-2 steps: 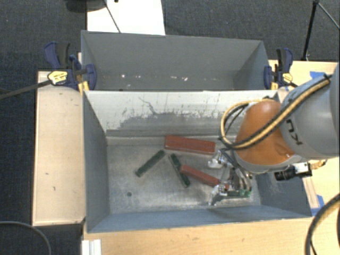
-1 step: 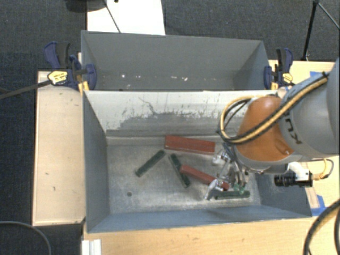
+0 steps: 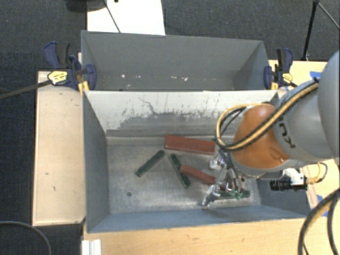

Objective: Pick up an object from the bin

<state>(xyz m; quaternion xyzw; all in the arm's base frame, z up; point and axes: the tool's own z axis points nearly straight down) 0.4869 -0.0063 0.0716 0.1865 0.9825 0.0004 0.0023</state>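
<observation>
Uppermost, the arm's orange cover (image 3: pixel 256 142) hangs above the gripper (image 3: pixel 218 194), which sits low just beside the short red bar's (image 3: pixel 197 174) right end; open or closed, I cannot tell. Judged: approach step; next it needs to straddle that bar, close and lift.

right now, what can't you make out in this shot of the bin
Camera view:
- Long red-brown bar: its right end is hidden behind the arm's orange cover.
- Shorter red-brown bar: its right end runs under the tool.
- Small green bit by the tool: too small to tell what it is.
- Bin floor at the right: covered by the arm.
</observation>
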